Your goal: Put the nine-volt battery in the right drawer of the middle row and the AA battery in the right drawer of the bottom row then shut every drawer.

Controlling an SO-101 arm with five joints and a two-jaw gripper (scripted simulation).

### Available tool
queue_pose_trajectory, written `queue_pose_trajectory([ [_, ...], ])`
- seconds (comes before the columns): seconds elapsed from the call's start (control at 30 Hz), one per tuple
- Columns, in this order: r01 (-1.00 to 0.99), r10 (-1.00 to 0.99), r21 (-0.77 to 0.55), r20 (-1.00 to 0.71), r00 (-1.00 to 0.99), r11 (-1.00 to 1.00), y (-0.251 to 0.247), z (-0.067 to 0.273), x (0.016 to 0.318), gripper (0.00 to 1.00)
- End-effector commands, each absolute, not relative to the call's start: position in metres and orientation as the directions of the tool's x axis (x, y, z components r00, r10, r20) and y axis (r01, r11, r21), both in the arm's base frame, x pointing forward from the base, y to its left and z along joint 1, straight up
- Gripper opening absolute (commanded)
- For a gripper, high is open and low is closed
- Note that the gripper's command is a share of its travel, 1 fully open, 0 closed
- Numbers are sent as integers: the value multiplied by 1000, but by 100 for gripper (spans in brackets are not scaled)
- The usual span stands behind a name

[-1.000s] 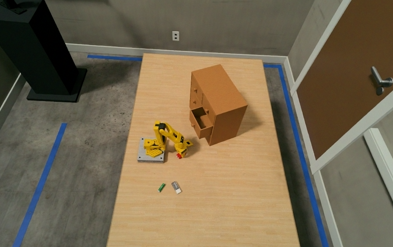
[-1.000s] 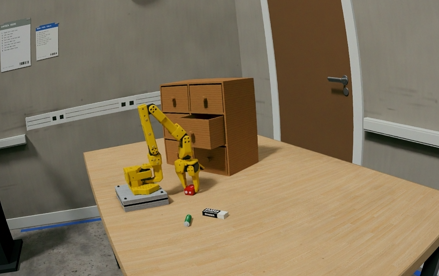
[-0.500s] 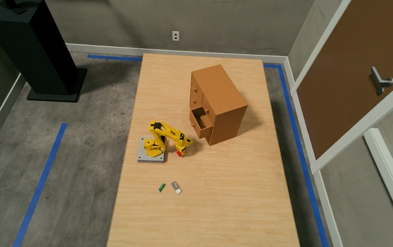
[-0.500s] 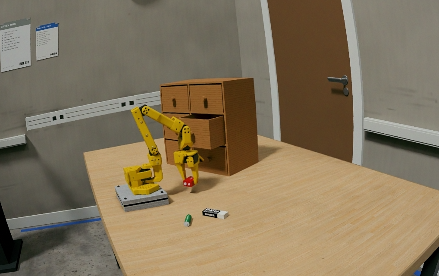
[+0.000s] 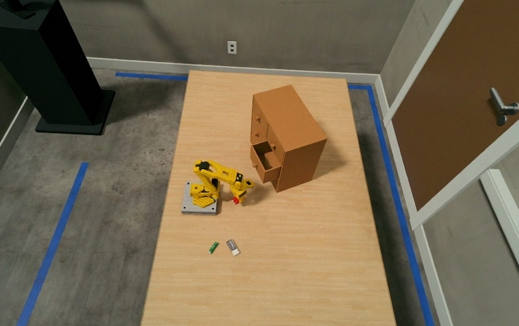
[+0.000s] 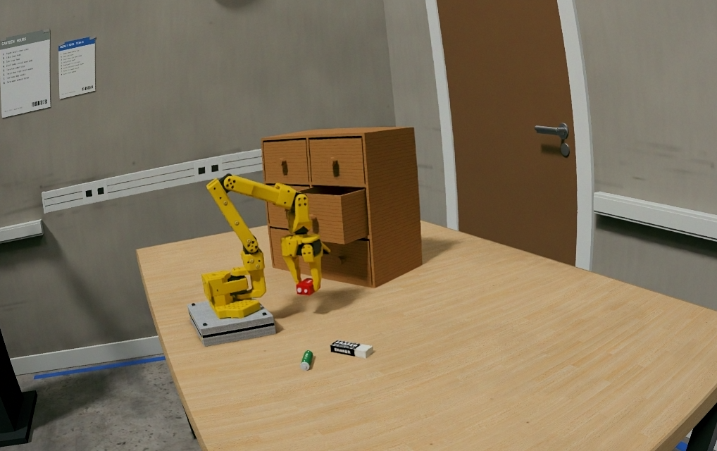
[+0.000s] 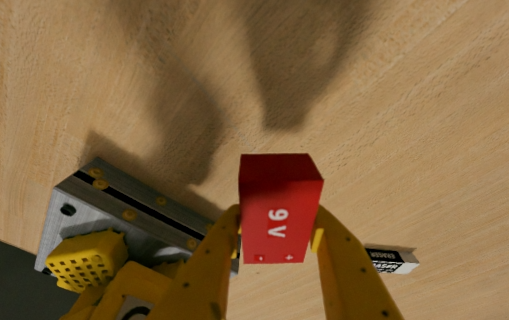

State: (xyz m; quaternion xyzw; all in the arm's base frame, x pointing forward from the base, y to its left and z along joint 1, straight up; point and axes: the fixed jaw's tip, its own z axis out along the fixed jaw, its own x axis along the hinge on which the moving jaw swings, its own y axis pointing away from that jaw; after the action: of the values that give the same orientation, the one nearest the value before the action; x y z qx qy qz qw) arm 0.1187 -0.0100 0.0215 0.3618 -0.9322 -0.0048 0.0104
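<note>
The fingers pinch the red 9 V battery [image 7: 277, 210], which hangs above the surface [image 6: 462, 336] in front of the chest [image 6: 395, 201]. The right drawer of the middle row [image 6: 339, 213] stands pulled out. The green AA battery [image 6: 306, 359] lies on the surface beside an eraser [image 6: 351, 349].

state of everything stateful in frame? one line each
gripper: shut on the nine-volt battery
nine-volt battery: held, lifted off the table
middle-right drawer: pulled open
top-row drawers: both shut
bottom-right drawer: shut
AA battery: lying on the table, untouched
eraser: lying flat on the table beside the AA battery
door: closed
</note>
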Motion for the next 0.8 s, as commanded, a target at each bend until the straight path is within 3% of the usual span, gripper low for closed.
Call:
queue_pose_trajectory([
  [0.0,-644,-644,0,0,-765,765,-9,25,122,0],
  [0.77,-290,-290,0,-1,-957,957,7,25,121,0],
])
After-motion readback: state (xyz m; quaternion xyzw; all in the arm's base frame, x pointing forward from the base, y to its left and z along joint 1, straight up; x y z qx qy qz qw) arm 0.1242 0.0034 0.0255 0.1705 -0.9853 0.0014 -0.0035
